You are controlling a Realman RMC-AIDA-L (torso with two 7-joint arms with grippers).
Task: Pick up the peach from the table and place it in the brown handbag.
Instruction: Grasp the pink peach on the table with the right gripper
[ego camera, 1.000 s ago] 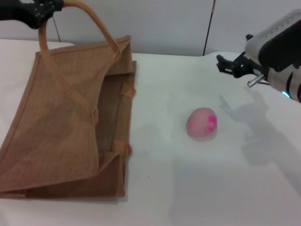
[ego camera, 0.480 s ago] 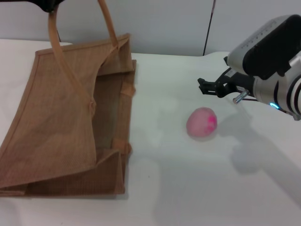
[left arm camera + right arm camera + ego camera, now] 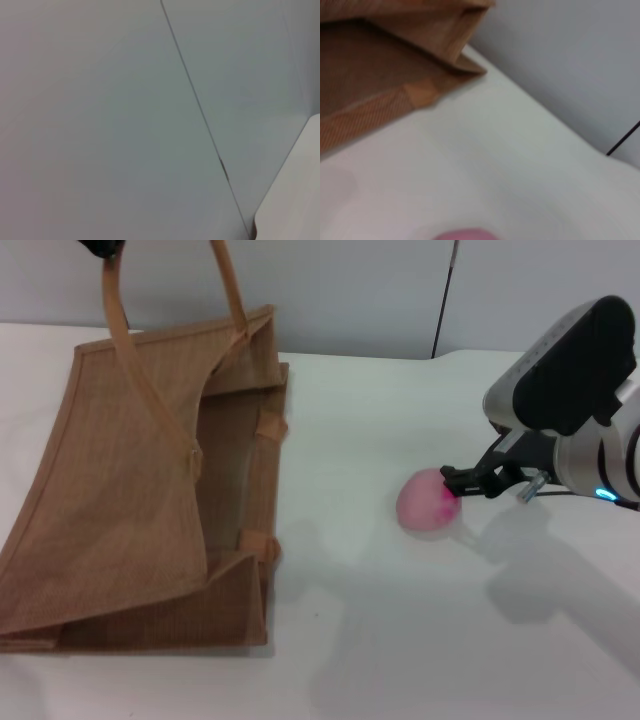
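Note:
The pale-pink peach [image 3: 428, 503] with a magenta blotch lies on the white table [image 3: 400, 640], right of centre. My right gripper [image 3: 456, 480] is still well above the table, short of the peach, its dark fingers open. The brown handbag [image 3: 120, 500] lies left with its mouth toward the peach. One strap handle [image 3: 112, 310] is pulled up by my left gripper [image 3: 100, 248] at the top edge, shut on it. The right wrist view shows the top of the peach [image 3: 465, 234] and the handbag [image 3: 380, 75]. The left wrist view shows wall and a piece of the white table.
A grey wall [image 3: 350, 290] with a dark vertical seam [image 3: 443, 300] stands behind the table. Bare tabletop lies between the bag's mouth and the peach, and in front of both.
My right gripper has come down and leftward from the back right toward the peach. The left gripper rose, lifting the strap handle almost out of the top of the view. The peach stayed put.

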